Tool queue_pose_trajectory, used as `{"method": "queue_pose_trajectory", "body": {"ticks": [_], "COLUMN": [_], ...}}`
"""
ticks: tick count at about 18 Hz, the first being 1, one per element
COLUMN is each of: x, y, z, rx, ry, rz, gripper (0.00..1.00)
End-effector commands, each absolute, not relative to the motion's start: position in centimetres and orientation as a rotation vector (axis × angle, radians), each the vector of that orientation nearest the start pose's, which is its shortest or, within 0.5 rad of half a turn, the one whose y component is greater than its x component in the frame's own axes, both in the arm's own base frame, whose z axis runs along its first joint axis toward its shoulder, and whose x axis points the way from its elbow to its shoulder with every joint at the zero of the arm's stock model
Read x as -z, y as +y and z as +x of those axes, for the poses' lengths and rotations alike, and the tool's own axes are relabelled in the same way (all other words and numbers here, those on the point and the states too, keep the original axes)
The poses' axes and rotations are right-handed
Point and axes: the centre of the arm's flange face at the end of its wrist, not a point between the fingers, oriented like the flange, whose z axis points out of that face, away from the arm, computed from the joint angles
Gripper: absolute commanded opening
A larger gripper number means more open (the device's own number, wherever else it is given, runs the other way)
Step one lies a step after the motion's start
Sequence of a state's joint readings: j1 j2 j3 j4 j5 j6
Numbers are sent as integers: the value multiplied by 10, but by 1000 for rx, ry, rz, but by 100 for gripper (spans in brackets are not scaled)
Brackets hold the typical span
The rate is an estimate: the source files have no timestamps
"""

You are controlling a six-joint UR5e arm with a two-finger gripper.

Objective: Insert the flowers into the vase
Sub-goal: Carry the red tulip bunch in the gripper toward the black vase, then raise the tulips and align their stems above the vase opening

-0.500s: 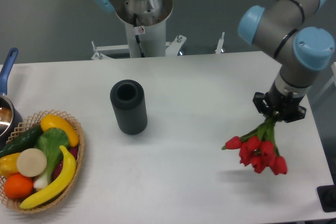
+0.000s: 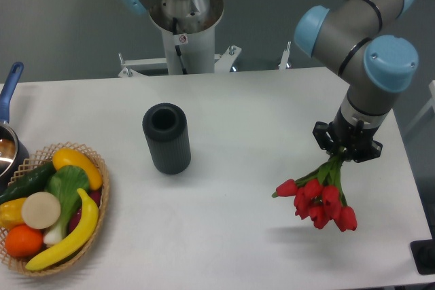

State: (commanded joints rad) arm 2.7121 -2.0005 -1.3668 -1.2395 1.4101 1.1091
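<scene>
Here one bunch of flowers (image 2: 317,200) hangs above the right part of the table (image 2: 258,106), heads down and tilted toward the lower left. Roughly nine red buds can be counted, though a few overlap, so the number is not certain. Their green stems run up as a single bundle into the gripper (image 2: 346,146), whose two fingers are closed on the stems near the top. A soft shadow lies on the tabletop below the buds, so the bunch is clear of the surface.

One vase (image 2: 166,138) stands upright on the table, well apart from the flowers to their left. It is dark, with ribbed sides, and its round mouth faces up.

At the left edge sits one wicker basket (image 2: 100,203). Inside it are one orange, one banana, one other yellow piece on the upper side, one leafy green vegetable, one dark green cucumber and one pale round piece; further items are partly hidden.

Just behind the basket, one metal pot (image 2: 8,151) with a blue handle is cut off by the frame edge.
</scene>
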Motion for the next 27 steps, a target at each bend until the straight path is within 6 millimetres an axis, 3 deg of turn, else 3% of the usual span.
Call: {"method": "queue_pose_trajectory", "body": {"ticks": [5, 8, 13, 16, 18, 21, 25, 27], "x": [-433, -453, -480, -481, -486, -469, -462, -457], "y": [440, 458, 470, 475, 470, 447, 396, 380], "z": [-498, -457, -448, -438, -417, -386, -359, -344], "rx": [40, 260, 368, 402, 413, 405, 396, 382], "ry": [-44, -35, -35, -11, 52, 107, 109, 109], "rz": [-2710, -2433, -2179, -2089, -1967, -1851, -1712, -1694], "gripper": [0, 0, 0, 4, 4, 4, 4, 4]}}
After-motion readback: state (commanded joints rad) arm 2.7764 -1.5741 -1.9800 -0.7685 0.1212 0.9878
